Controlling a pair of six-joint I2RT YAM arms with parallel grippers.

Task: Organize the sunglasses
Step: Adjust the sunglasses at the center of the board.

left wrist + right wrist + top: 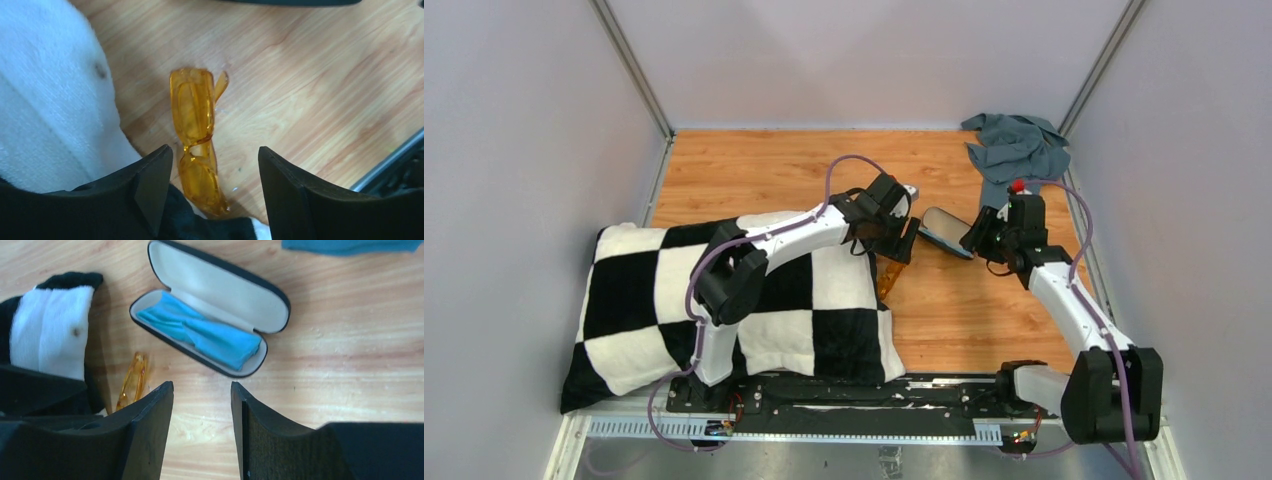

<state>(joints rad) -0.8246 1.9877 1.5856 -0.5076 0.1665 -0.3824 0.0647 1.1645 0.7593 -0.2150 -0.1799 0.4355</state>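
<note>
Sunglasses (195, 140): one folded pair with a translucent amber-orange frame and lenses, a temple tip poking out at the upper end.
Sunglasses, place: flat on the wooden table (754, 170), centre of the top view (887, 277), lengthwise up and down the left wrist frame.
Sunglasses, neighbours: just beside the edge of the black-and-white checkered cushion (654, 290); whether they touch it cannot be told.
Left gripper (215, 165): jaws spread wide and holding nothing; the lower half of the glasses shows between the two black fingers (155, 185) in the wrist view.
Case (225, 292): black, oblong, open with its beige-lined lid back; on the wood to the right of the glasses in the top view (944, 232), apart from them.
Blue cloth (200, 332): bunched inside the lower half of the case.
Right gripper (202, 390): jaws spread, empty, near the case's right end in the top view (977, 238).
Grey-teal rag (1019, 145): crumpled at the upper right corner of the table.
</note>
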